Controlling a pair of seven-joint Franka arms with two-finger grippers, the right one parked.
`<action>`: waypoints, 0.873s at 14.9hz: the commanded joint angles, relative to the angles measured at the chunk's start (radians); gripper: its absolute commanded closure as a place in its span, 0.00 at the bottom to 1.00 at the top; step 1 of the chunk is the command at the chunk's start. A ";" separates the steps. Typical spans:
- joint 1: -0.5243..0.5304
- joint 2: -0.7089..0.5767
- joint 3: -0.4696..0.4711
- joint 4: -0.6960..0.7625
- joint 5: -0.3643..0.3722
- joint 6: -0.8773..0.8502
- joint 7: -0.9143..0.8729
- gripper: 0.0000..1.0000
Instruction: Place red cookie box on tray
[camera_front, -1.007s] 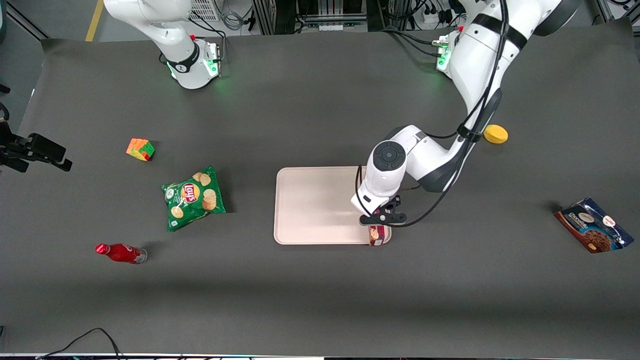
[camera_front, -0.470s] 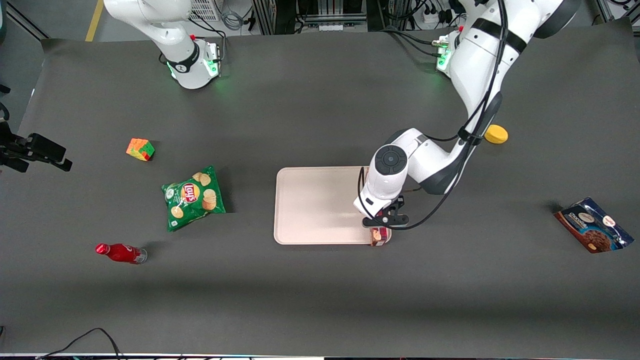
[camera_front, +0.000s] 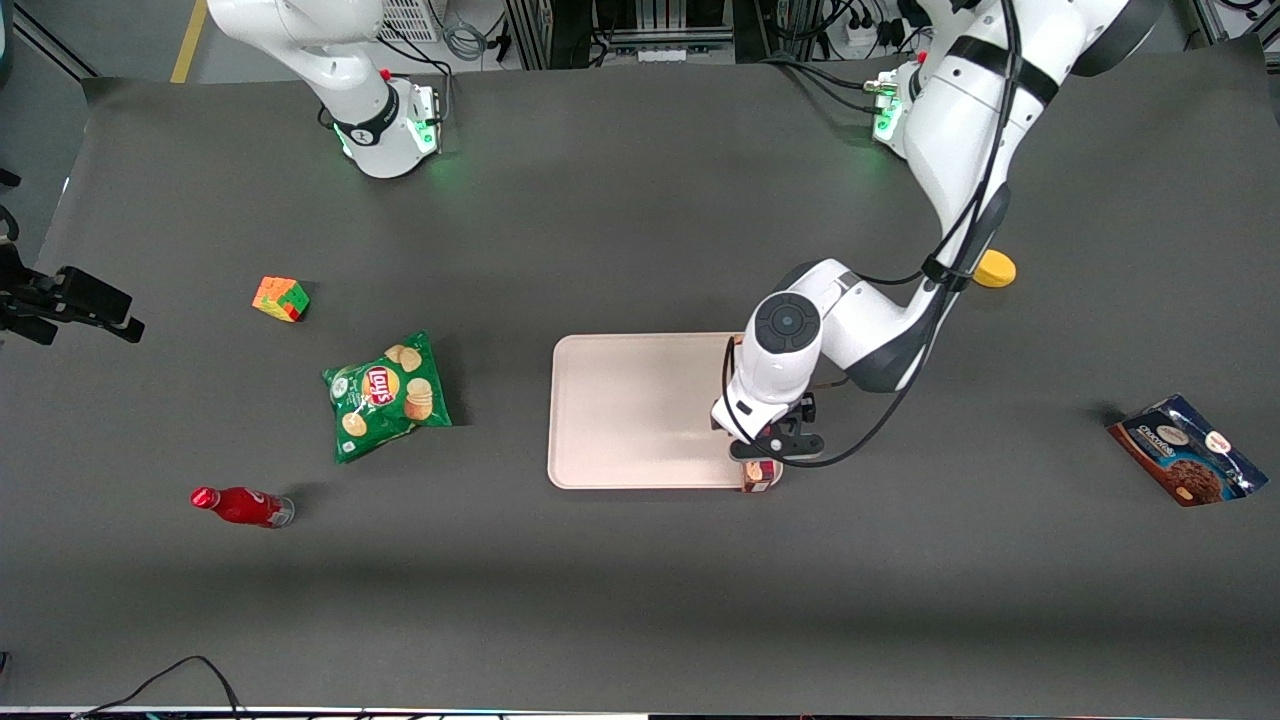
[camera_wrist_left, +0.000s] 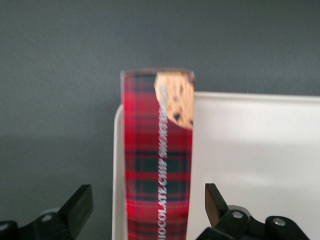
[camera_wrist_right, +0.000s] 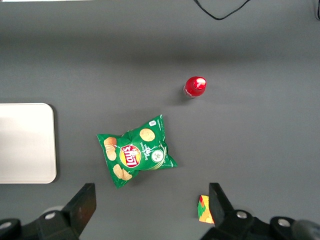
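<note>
Since a second ago, the working arm's wrist has drifted slightly toward its own end of the desk, while the red cookie box has stayed at the tray's corner. Directly above that box hangs the end effector, fingers spread wide and clear of the cardboard on both sides (nothing is held). Seen from the wrist, the box lies along the short edge of the tray, at the corner nearest the front camera on the working arm's side; whether it sits fully inside the rim is unclear. Farther out on the dark desk lie a blue cookie bag, a yellow disc, a green chip bag, a red bottle and a colour cube.
</note>
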 joint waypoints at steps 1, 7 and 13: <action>0.021 -0.048 -0.003 0.070 -0.010 -0.132 0.039 0.00; 0.075 -0.120 0.000 0.271 -0.241 -0.402 0.247 0.00; 0.165 -0.313 0.143 0.309 -0.321 -0.644 0.593 0.00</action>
